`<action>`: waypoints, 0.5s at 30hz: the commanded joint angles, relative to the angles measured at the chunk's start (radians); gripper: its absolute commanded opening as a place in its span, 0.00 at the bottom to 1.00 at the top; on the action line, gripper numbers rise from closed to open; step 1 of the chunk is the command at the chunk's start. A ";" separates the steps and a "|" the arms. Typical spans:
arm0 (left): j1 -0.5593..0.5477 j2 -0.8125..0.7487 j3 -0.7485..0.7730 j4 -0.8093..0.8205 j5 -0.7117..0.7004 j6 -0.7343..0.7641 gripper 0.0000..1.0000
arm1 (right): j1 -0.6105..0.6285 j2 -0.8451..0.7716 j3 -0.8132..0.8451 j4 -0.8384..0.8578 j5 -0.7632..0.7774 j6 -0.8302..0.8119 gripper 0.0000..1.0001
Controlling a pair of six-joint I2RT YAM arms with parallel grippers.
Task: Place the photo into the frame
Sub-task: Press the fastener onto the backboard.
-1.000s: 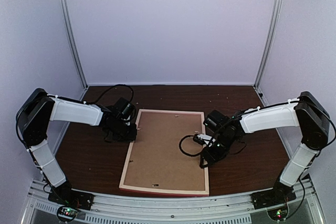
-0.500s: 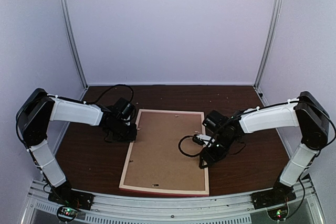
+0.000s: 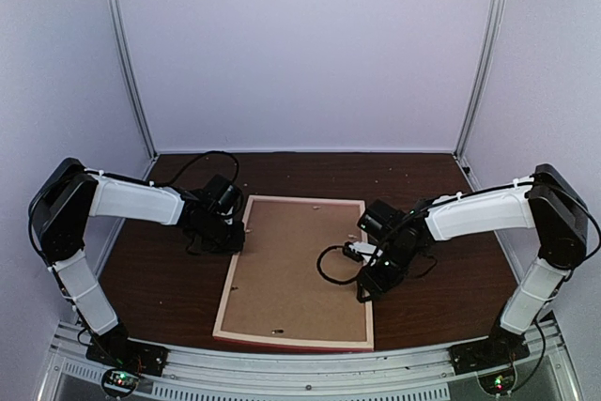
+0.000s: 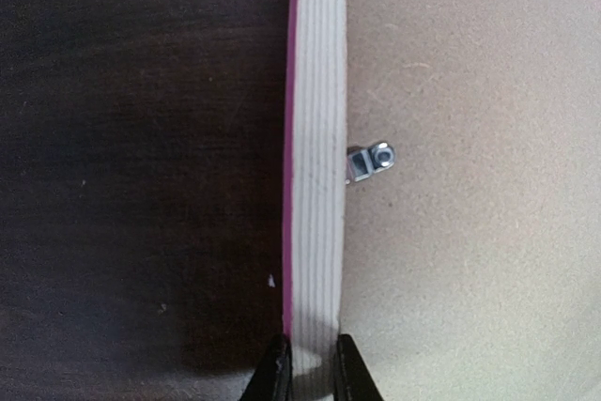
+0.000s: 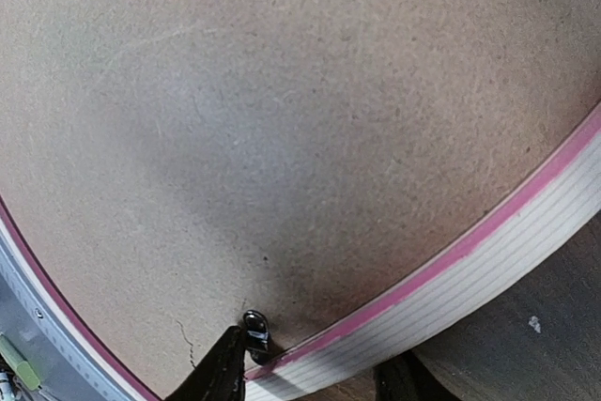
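Note:
The frame [image 3: 293, 337] lies face down on the dark table, its brown backing board [image 3: 296, 265] facing up. The photo is hidden. My left gripper [image 3: 240, 238] is at the frame's left side. In the left wrist view its fingertips [image 4: 312, 368] are shut on the pale wood rail [image 4: 317, 138], just short of a metal tab [image 4: 371, 161]. My right gripper [image 3: 368, 288] stands open astride the frame's right rail [image 5: 488, 251]. In the right wrist view one finger [image 5: 221, 368] touches a small metal tab [image 5: 255, 331] on the backing, and the other finger is outside the rail.
The dark wooden table [image 3: 160, 279] is enclosed by pale purple walls. A metal rail [image 3: 282, 363] runs along the near edge under the arm bases. A black cable loop [image 3: 329, 265] from the right arm hangs over the backing board.
My right gripper is still over the frame's right edge. The left arm and the frame have not moved.

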 commanded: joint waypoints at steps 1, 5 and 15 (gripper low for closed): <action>0.003 0.044 -0.031 0.008 0.018 -0.020 0.00 | -0.005 0.098 -0.048 0.082 0.170 -0.019 0.46; 0.003 0.043 -0.032 0.007 0.018 -0.020 0.00 | -0.005 0.106 -0.049 0.087 0.169 -0.019 0.42; 0.002 0.044 -0.034 0.008 0.019 -0.021 0.00 | -0.005 0.107 -0.048 0.094 0.151 -0.020 0.40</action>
